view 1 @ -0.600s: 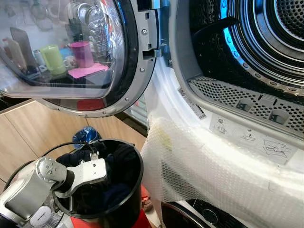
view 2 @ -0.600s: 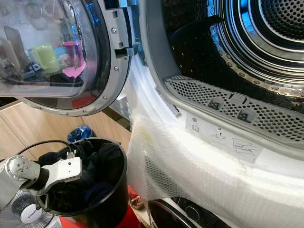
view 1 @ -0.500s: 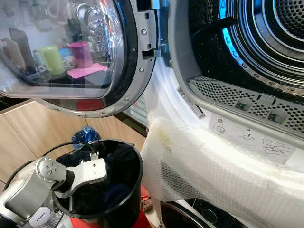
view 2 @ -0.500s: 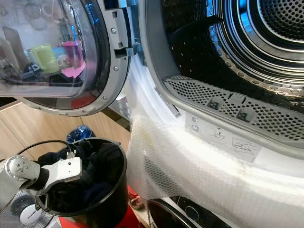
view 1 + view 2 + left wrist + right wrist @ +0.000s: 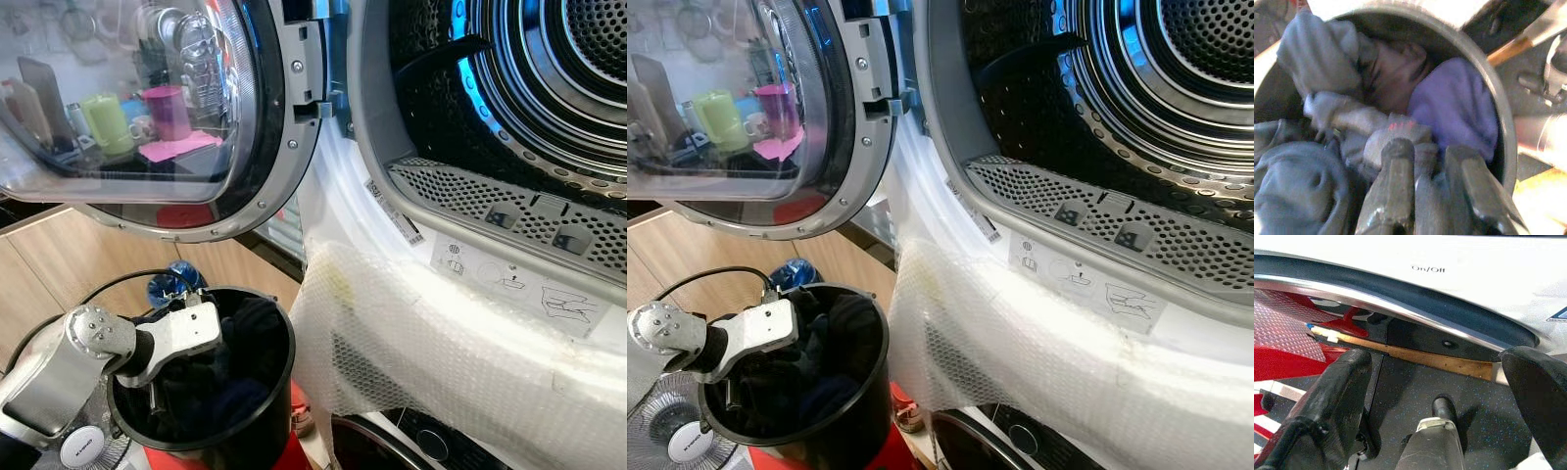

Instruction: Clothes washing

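Down in the black bucket [image 5: 269,411], the left gripper [image 5: 1422,161] is over dark clothes [image 5: 1312,171], its fingers pinching a grey fold; their tips are in plain view. The right gripper [image 5: 1449,382] hangs low with fingers spread wide. Beside the bucket, the open drum [image 5: 519,88] is cut off at the frame edge.

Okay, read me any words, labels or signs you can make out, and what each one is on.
"On/Off": on the white machine panel.
Pictogram stickers below the drum opening: symbols, too small to read.
Barcode label on the door rim: too small.
Fan badge: blurred.
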